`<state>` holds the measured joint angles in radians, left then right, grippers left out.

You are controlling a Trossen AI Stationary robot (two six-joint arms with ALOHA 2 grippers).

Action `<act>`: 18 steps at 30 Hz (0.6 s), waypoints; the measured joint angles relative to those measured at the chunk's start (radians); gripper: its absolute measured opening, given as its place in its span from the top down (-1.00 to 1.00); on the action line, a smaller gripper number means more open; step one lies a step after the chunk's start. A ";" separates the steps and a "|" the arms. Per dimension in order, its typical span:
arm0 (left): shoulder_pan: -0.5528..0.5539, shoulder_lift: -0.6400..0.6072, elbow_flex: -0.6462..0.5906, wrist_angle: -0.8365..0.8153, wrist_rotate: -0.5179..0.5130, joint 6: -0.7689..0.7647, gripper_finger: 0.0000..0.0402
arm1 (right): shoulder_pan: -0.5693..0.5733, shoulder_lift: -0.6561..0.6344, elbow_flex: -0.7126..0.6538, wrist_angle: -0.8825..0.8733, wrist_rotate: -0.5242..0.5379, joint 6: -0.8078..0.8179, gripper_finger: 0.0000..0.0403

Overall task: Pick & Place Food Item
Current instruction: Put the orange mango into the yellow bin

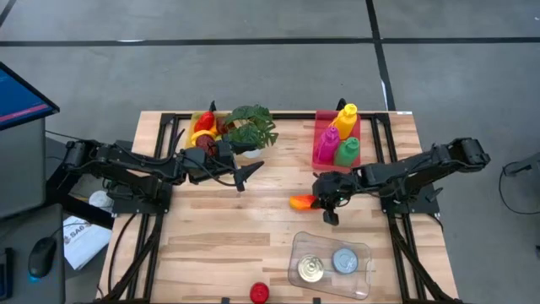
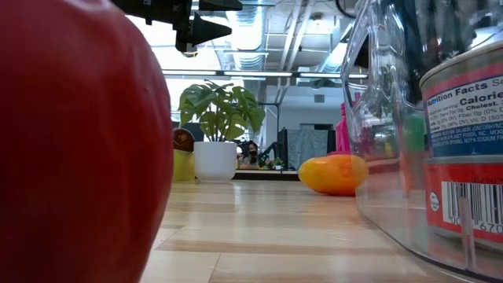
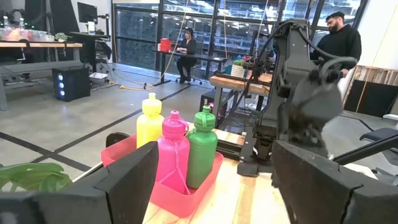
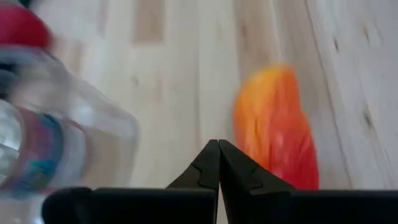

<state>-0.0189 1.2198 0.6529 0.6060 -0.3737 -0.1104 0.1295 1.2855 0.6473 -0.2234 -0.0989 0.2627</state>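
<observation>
An orange-red mango-like fruit (image 1: 301, 202) lies on its side on the wooden table (image 1: 211, 245), right of the middle; it also shows in the low view (image 2: 334, 173). My right gripper (image 1: 330, 216) is shut and slants down just to the fruit's right. In the right wrist view its fingertips (image 4: 218, 149) stand beside the fruit (image 4: 273, 130), apart from it as far as I can see. My left gripper (image 1: 246, 175) hangs open and level above the table's left half, with nothing between its fingers (image 3: 211, 186).
A clear container (image 1: 332, 266) holding two cans sits near the front edge, close to my right gripper. A red round fruit (image 1: 259, 292) lies at the front edge. A potted plant (image 1: 251, 127), more fruit (image 1: 205, 127) and a pink tray of bottles (image 1: 337, 139) stand at the back.
</observation>
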 joint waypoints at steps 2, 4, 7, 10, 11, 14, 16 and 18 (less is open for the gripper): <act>0.000 0.000 0.000 0.000 0.000 0.000 -0.52 | 0.000 -0.024 0.013 0.002 -0.005 0.000 1.00; 0.000 0.000 0.000 -0.001 0.000 0.000 -0.52 | 0.000 -0.046 0.022 0.000 -0.005 0.000 1.00; 0.000 0.000 0.000 -0.001 0.000 0.000 -0.52 | 0.000 -0.079 0.024 0.000 -0.005 0.000 1.00; 0.000 0.000 0.000 -0.009 0.001 0.000 -0.52 | 0.001 -0.100 0.024 -0.003 0.000 0.007 1.00; 0.000 0.000 0.000 -0.014 0.001 0.000 -0.52 | 0.001 -0.107 0.024 0.000 0.005 0.019 1.00; 0.000 0.000 0.000 -0.041 0.004 0.000 -0.52 | 0.001 -0.122 0.025 -0.004 0.046 0.042 1.00; 0.000 0.000 0.000 -0.055 0.004 0.000 -0.52 | 0.001 -0.137 0.025 -0.002 0.064 0.044 1.00; 0.000 0.000 0.000 -0.058 0.003 0.000 -0.52 | 0.001 -0.152 0.025 -0.007 0.085 0.044 1.00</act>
<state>-0.0190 1.2198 0.6529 0.5478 -0.3702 -0.1101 0.1309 1.1334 0.6720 -0.2309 -0.0135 0.3069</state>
